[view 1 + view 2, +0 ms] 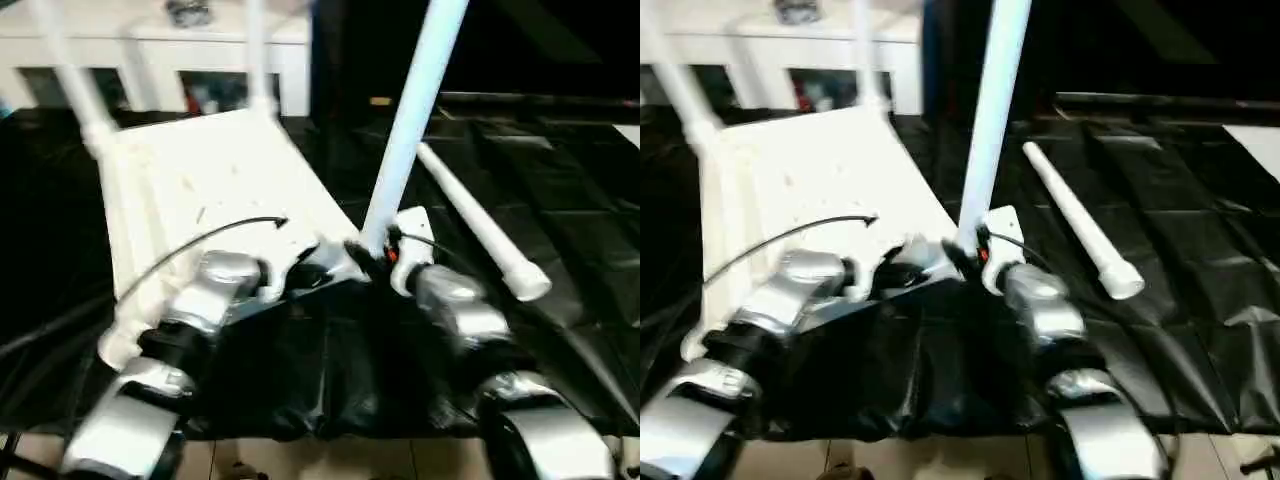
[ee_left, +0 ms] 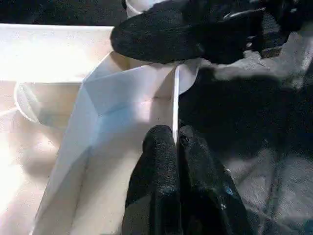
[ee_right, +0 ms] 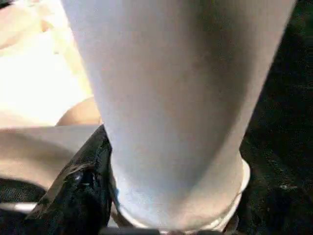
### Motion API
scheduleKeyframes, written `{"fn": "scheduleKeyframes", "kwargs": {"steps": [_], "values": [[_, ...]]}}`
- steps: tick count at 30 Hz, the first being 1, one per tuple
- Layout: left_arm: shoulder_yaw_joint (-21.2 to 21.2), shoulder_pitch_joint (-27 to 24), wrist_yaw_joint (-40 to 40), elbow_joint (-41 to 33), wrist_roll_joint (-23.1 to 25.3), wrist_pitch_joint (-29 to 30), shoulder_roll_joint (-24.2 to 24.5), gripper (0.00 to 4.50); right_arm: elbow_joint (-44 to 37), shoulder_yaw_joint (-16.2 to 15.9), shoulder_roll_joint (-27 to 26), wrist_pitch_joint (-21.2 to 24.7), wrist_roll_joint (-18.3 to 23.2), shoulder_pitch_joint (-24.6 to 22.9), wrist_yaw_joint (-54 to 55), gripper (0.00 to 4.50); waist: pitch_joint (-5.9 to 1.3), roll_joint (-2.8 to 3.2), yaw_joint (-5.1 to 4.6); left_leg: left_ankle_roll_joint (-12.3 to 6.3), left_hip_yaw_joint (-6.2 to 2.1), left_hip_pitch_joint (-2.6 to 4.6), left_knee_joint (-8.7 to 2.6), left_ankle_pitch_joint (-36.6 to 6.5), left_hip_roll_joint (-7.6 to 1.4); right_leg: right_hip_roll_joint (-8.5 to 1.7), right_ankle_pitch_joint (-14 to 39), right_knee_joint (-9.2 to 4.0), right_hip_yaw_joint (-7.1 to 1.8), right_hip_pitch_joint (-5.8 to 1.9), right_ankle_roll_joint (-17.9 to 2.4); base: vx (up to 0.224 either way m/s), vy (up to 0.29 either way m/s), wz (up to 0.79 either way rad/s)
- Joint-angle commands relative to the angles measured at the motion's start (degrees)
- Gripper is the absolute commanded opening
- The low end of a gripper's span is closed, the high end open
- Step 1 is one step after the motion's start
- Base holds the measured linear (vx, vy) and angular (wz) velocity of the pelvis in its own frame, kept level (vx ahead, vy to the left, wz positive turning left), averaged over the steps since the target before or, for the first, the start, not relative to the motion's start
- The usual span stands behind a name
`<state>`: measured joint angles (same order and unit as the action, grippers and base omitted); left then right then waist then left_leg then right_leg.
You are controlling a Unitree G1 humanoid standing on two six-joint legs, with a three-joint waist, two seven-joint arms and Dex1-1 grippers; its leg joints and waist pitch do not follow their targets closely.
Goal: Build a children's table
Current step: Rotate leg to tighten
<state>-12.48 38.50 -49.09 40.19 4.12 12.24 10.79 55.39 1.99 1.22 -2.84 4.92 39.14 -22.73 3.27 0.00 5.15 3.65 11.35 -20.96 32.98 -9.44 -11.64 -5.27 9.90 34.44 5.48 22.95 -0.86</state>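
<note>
Upright, the leg [image 1: 410,120] stands gripped in the right end effector [image 1: 372,252] — left end effector [image 2: 176,142] pinches the tabletop [image 1: 220,180] rim.

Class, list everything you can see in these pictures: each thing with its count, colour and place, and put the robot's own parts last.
White plastic rectangular tabletop: one, upside down on the black sheet, before the robot.
Long white tapered tubular legs: four. Two stand at the far corners, one stands at the near right corner, one lies loose on the sheet to the right.
Black crinkled plastic sheet: one, covering the work table under the parts.
White cabinet with glass doors: one, behind the tabletop.
Silver forearms: two, rising from the picture's bottom edge.
Left hand: black fingers pinching the tabletop's thin near rim.
Right hand: black, gripping the base of the near right leg.
</note>
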Motion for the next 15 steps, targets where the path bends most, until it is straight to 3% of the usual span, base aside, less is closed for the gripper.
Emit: {"fn": "scheduleKeyframes", "kwargs": {"steps": [1, 3, 8, 11, 15], "values": [[-2.12, 1.29, 0.37, -1.66, -0.98, -2.04, -3.85, 0.00, 2.34, -2.72, -5.42, 0.11, -0.49, 1.03, -1.87, 3.14, -3.88, 0.04, 0.07, -0.07, -1.34, 0.74, -3.91, -16.21, -1.80, -3.91, 20.29, -5.02, -3.00, -2.33, -9.23, 0.000, 0.000, 0.00], [-2.32, 0.85, -0.35, -2.14, -0.89, -2.24, -3.34, 0.00, 3.15, -2.04, -5.70, -0.90, -0.59, 1.43, -1.76, 3.48, -3.89, 0.13, -0.02, -0.29, -1.28, 0.74, -3.94, -16.31, -1.84, -3.85, 18.85, -4.82, -2.99, -2.34, -10.02, 0.000, 0.000, 0.00], [-2.65, -0.07, -3.06, -3.44, -1.14, -3.46, -1.57, 0.00, 3.52, -2.48, -4.96, -3.57, -0.73, 1.88, -3.79, 3.78, -3.85, 0.34, -0.08, -0.31, -1.29, 0.77, -3.99, -17.45, -1.87, -3.93, 18.95, -4.88, -3.03, -2.41, -10.42, 0.000, 0.000, 0.00], [-2.72, -0.64, -6.35, -3.80, -1.45, -4.94, 0.17, 0.00, 1.50, -3.82, -2.95, -3.88, -1.07, 1.15, -8.62, 4.17, -4.04, -0.14, -0.12, -1.23, -1.24, 0.37, -3.92, -15.36, -1.85, -3.87, 15.79, -4.37, -3.05, -2.78, -11.02, 0.000, 0.000, 0.00], [-2.77, -1.55, -11.34, -4.86, -2.52, -7.84, 2.57, 0.00, -0.55, -6.41, 1.10, -4.37, -2.37, -0.27, -17.44, 4.17, -4.24, 0.22, 0.27, -2.61, -0.95, 0.37, -3.56, -12.21, -2.08, -3.62, 9.29, -3.50, -3.06, -2.83, -12.95, 0.000, 0.000, 0.00]]}}
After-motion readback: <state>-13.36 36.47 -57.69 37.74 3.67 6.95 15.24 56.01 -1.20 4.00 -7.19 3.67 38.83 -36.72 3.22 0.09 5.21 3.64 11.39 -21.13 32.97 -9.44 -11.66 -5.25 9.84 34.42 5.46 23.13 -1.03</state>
